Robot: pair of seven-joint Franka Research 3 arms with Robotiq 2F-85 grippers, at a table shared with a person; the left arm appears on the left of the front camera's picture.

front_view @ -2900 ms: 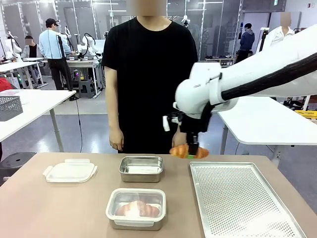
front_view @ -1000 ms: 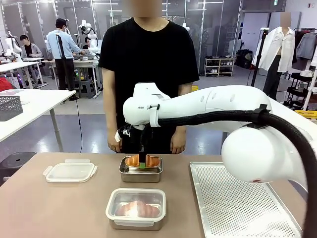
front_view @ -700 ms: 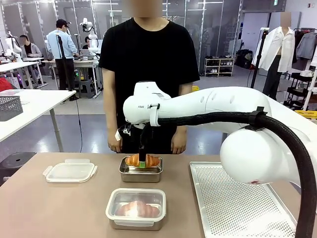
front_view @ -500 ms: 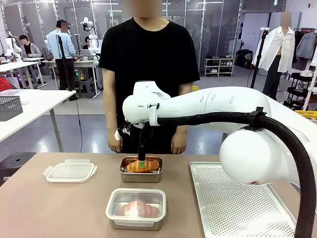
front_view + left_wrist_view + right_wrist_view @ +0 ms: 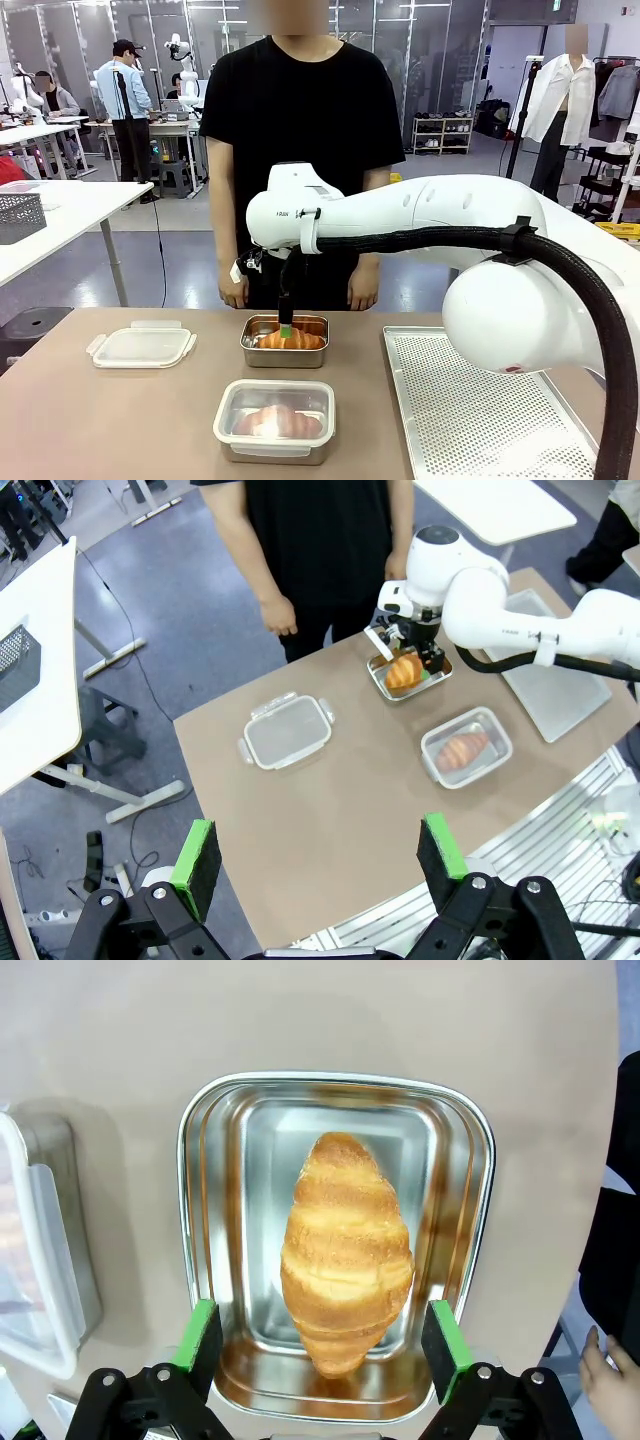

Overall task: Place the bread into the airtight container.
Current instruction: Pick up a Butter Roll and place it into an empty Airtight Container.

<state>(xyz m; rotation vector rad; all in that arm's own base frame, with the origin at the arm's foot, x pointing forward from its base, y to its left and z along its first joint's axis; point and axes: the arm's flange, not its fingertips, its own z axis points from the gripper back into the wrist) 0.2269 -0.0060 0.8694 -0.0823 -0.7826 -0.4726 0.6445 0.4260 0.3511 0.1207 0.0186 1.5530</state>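
1. Bread (image 5: 345, 1252): golden-brown croissant with ridged crust, lying flat inside the open container, long axis along the container's length.
2. Airtight container (image 5: 470, 1150): rectangular shiny steel tray, rounded corners, lidless, upright on the tan table.

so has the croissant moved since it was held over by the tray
Yes: the croissant went leftward from beside the perforated tray into the steel container, released by the right gripper.
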